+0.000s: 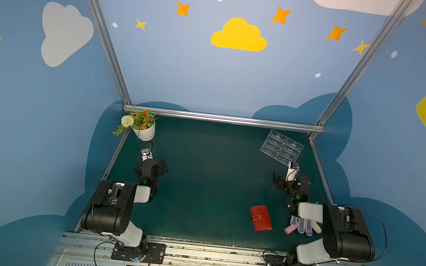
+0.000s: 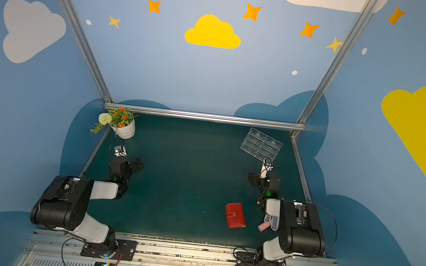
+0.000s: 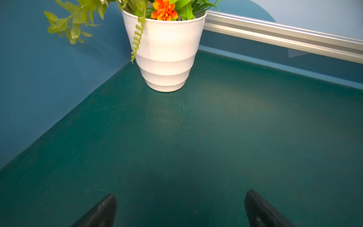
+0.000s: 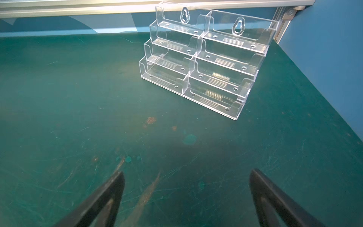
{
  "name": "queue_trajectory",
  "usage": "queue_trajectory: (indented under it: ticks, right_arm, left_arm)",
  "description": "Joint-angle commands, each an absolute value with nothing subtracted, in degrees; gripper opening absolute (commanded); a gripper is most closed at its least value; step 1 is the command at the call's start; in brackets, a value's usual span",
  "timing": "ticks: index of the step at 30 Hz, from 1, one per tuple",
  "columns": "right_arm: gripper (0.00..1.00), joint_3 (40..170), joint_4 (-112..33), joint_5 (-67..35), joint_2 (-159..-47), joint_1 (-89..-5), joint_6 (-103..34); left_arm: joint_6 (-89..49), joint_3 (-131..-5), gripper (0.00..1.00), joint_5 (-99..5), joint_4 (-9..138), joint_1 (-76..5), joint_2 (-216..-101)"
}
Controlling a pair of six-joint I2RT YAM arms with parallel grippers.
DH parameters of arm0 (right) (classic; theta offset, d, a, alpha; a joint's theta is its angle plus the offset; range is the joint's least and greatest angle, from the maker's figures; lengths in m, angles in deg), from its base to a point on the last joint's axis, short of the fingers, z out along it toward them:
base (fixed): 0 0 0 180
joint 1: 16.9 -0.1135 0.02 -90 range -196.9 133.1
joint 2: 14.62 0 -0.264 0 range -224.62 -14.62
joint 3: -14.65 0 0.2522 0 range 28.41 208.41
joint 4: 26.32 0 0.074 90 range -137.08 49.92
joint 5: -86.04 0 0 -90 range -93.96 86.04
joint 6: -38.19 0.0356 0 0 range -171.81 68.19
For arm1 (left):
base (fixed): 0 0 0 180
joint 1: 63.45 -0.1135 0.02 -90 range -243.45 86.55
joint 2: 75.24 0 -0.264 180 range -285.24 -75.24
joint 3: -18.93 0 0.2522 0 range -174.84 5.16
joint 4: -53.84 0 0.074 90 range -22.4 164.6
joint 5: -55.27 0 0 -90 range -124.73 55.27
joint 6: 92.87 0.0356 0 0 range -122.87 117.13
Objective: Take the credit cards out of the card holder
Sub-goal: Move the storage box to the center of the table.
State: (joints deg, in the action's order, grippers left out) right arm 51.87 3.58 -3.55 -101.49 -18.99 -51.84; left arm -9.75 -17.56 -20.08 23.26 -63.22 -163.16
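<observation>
Clock positions are being read in the top views from the centre of the table (image 1: 210, 171), with twelve at the far rail (image 1: 224, 118).

At ten o'clock a white flower pot (image 1: 145, 132) is standing in the far left corner, close to both edges. At nine o'clock the left gripper (image 3: 180, 194) is pointing toward that pot, with its jaws spread wide and nothing between them. Bare mat is lying between its fingertips and the pot.

The middle of the table is lying open from front to back.

At four o'clock the card holder (image 1: 261, 217) is lying flat with its cover shut and its snap tab across. It is touching nothing, and the credit cards are not showing. Just to its right a dotted glove (image 1: 303, 225) and a pink piece (image 1: 290, 229) are lying partly under the right arm (image 1: 344, 233).

At three o'clock the right gripper (image 4: 187, 171) is likewise standing wide apart and empty. It is facing a clear acrylic stand (image 4: 196, 59), which is sitting askew at two o'clock near the far right corner.
</observation>
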Motion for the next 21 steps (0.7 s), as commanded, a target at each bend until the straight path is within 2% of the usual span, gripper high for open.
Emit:
queue_trajectory:
  ticks: [1,21]
  right_arm:
    - [0.97,51.92,4.38,-3.56,-100.93,-19.06,-52.0]
    - [0.97,52.12,4.21,-3.86,-101.01,-18.92,-51.91]
  left_arm:
    - [-9.99,-18.08,1.0,-19.71,23.24,-63.17,-162.57]
    - [-9.99,-17.78,1.0,-20.06,22.91,-63.31,-162.37]
